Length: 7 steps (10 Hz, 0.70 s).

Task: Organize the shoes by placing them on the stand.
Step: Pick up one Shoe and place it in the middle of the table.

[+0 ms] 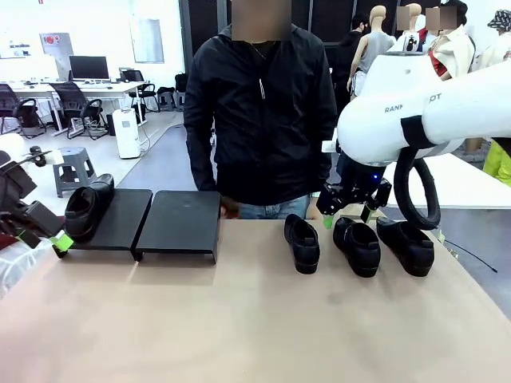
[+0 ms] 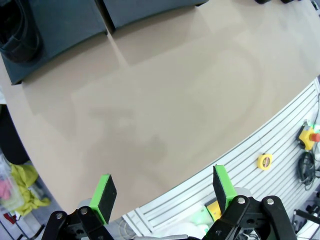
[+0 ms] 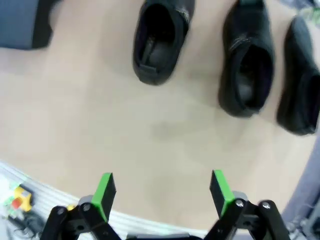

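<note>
Shoes are laid out in two groups. Three are lined up on the table [image 1: 239, 319] ahead of the right gripper [image 3: 161, 184], whose jaws are spread wide with nothing between them. The left shoe [image 3: 160, 40] lies ahead of the gap between the fingers, the middle shoe [image 3: 247, 65] beyond the right finger, and the right shoe [image 3: 300, 85] farther out to that side. Their long axes run away from the jaws, with the heel openings apparently nearer. This view is blurred, and the toes of the left and middle shoes are cut off by the top edge. The fourth shoe [image 1: 88, 209] is set lengthwise on the left platform [image 1: 120, 223] of the stand [image 1: 180, 223]. It is cropped at a corner of the left wrist view, well beyond the left gripper [image 2: 162, 182], which is likewise fully parted and empty.
</note>
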Motion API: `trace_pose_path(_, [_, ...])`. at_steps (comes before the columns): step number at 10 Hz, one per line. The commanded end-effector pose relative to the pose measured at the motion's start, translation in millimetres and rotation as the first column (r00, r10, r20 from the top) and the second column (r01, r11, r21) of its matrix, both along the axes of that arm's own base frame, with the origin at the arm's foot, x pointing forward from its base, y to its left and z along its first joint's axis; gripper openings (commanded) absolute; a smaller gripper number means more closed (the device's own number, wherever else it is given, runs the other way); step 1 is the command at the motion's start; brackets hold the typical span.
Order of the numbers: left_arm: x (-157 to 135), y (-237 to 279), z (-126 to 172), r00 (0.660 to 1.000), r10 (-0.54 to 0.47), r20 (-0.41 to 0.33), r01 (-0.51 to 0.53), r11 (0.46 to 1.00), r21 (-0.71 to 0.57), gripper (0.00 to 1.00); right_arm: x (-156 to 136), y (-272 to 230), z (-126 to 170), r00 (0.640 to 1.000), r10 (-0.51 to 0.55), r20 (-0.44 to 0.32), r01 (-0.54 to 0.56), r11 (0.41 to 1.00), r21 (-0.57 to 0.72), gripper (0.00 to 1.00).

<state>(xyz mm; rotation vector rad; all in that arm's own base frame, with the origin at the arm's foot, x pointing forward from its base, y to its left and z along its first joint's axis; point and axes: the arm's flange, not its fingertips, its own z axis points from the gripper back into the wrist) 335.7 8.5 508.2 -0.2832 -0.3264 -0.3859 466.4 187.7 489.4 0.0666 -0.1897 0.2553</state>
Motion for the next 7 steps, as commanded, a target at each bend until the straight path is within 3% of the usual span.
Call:
trace_pose_path(1, [-1.5,0.0,-4.1,1.000,0.012,0.005,-0.012,1.000,0.003,1.00,58.7,33.0,-33.2,0.997,0.070,0.035,-0.073,0.993,0.088,1.00])
trace_pose_path(3, [-1.5,0.0,-4.1,1.000,0.012,0.005,-0.012,1.000,0.003,1.00,94.6,56.7,-53.0,0.993,-0.105,0.056,0.096,0.985,0.142,1.00])
trace_pose_path(5, [-1.5,0.0,-4.1,1.000,0.012,0.005,-0.012,1.000,0.003,1.00,131.9,71.5,-74.6,0.987,-0.142,0.074,0.135,0.987,0.088,1.00])
trace_pose_path(7, [-1.5,0.0,-4.1,1.000,0.012,0.005,-0.012,1.000,0.003,1.00,161.5,82.5,-94.7,0.990,-0.141,0.031,0.137,0.985,0.104,1.00])
